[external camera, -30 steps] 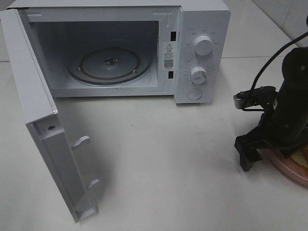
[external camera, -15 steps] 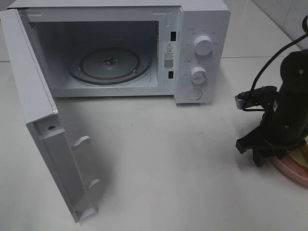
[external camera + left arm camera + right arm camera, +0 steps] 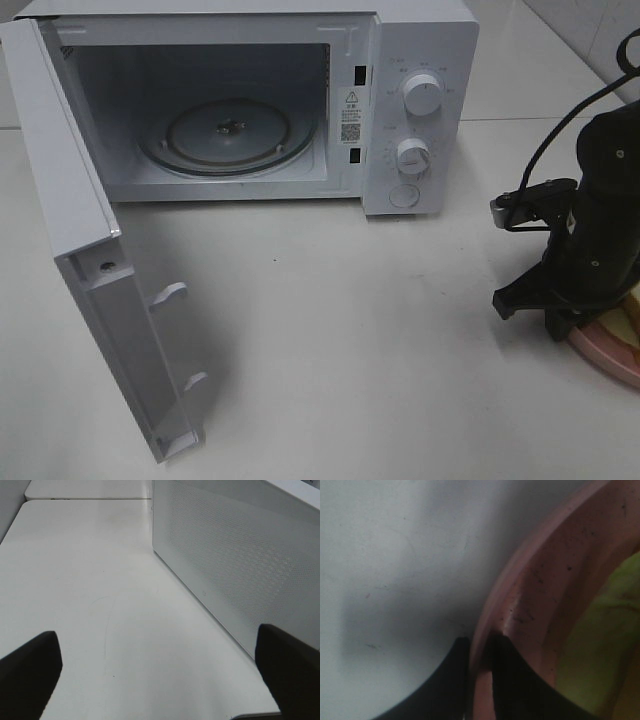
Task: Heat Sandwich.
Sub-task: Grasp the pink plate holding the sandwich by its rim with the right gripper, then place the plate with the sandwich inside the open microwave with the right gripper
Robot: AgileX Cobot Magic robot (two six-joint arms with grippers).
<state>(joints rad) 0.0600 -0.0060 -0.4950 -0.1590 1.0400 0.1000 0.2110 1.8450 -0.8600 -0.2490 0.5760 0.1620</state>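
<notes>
At the right edge of the exterior view the pink plate (image 3: 600,350) lies on the table, mostly under my right arm. Only a sliver of the sandwich (image 3: 632,303) shows on it. My right gripper (image 3: 555,322) points down at the plate's near-left rim. In the right wrist view the right gripper (image 3: 479,650) is shut on the plate's rim (image 3: 530,595), one finger outside and one inside, with the sandwich's pale green layer (image 3: 612,630) just beyond. My left gripper (image 3: 160,680) is open, high over bare table beside the microwave door's outer face (image 3: 240,565).
The white microwave (image 3: 420,60) stands at the back with its door (image 3: 85,240) swung wide open toward the front left. Its glass turntable (image 3: 228,135) is bare. Two knobs (image 3: 422,95) sit on its right panel. White tabletop (image 3: 350,330) lies between microwave and plate.
My right gripper's jaws have closed from wide open onto the pink plate's rim; the outer finger moved in toward the plate. Left arm and microwave are unchanged.
</notes>
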